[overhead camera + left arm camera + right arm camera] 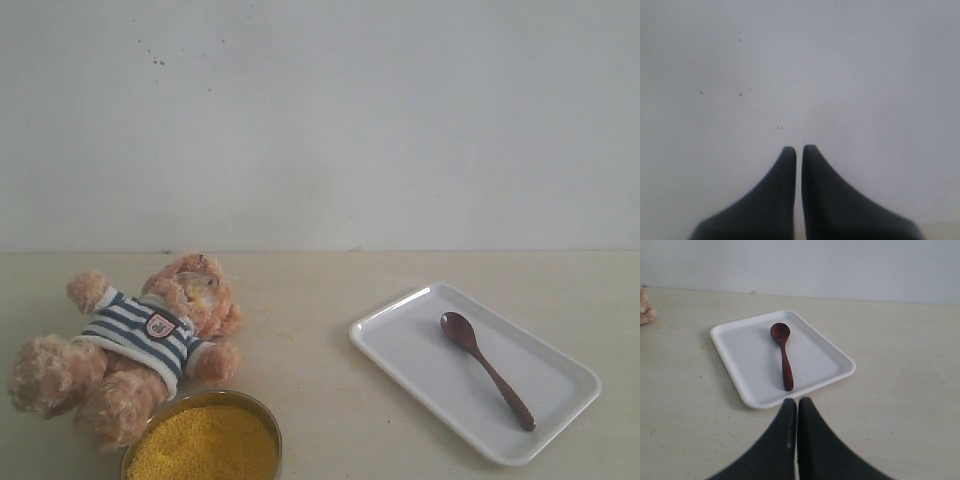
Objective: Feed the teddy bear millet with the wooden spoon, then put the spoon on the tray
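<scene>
wooden spoon (491, 374) is laid diagonally in tray (415, 345) | teddy bear (135, 345) is laid on worktop (320, 420) just beside millet (205, 448); shirt badge (160, 325) lettering cannot be read | left end effector (799, 150) and right end effector (797, 402) are closed, nothing held

I see a fluffy tan plush teddy bear (130, 350), a smooth glossy white rectangular tray (410, 345), a polished dark reddish-brown wooden spoon (490, 373), grainy yellow millet (205, 445), a shiny round metal bowl (268, 417) and a matt beige counter (320, 290).

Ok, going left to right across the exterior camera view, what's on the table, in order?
teddy bear → millet → tray, with the wooden spoon lying on it.
</scene>
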Tool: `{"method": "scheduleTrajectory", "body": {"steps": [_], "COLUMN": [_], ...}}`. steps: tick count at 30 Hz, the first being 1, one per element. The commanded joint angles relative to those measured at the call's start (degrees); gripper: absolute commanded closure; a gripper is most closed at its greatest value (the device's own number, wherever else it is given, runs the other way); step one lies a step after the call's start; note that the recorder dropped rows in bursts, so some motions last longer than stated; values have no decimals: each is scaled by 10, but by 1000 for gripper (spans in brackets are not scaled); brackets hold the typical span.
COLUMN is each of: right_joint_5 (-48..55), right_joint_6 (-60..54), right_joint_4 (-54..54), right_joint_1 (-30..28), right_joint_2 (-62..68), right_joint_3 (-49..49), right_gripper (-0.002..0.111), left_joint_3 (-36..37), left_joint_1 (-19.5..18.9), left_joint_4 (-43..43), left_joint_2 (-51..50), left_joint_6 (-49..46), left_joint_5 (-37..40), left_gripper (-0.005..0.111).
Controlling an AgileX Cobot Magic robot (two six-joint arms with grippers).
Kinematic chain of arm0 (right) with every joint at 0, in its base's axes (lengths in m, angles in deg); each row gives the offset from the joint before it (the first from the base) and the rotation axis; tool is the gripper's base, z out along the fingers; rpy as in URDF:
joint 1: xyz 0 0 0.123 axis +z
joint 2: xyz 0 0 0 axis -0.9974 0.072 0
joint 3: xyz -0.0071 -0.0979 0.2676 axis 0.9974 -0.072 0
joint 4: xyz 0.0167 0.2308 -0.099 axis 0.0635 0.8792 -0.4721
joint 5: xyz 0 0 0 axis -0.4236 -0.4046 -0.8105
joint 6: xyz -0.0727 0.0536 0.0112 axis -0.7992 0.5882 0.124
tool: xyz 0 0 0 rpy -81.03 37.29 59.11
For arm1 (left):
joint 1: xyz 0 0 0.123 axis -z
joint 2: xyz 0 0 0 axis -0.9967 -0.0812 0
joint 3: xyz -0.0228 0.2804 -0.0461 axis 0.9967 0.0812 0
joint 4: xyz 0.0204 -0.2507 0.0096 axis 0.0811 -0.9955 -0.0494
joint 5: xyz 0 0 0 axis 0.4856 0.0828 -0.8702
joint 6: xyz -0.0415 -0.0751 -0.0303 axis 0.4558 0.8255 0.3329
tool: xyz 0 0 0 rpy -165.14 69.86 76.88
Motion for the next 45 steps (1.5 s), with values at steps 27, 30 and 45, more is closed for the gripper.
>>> {"method": "scheduleTrajectory", "body": {"steps": [27, 30, 45], "right_joint_5": [0, 0, 0], "right_joint_6": [0, 0, 0], "right_joint_4": [0, 0, 0], "right_joint_1": [-2, -2, -2], "right_joint_2": [-3, -3, -3], "right_joint_3": [0, 0, 0], "right_gripper": [108, 108, 108], "left_joint_3": [84, 97, 250], "left_joint_1": [-70, -102, -115], "left_joint_4": [-1, -16, -21], "left_joint_2": [-19, 39, 89], "left_joint_6": [26, 30, 129], "left_joint_5": [85, 144, 59], "left_gripper": [103, 103, 103]}}
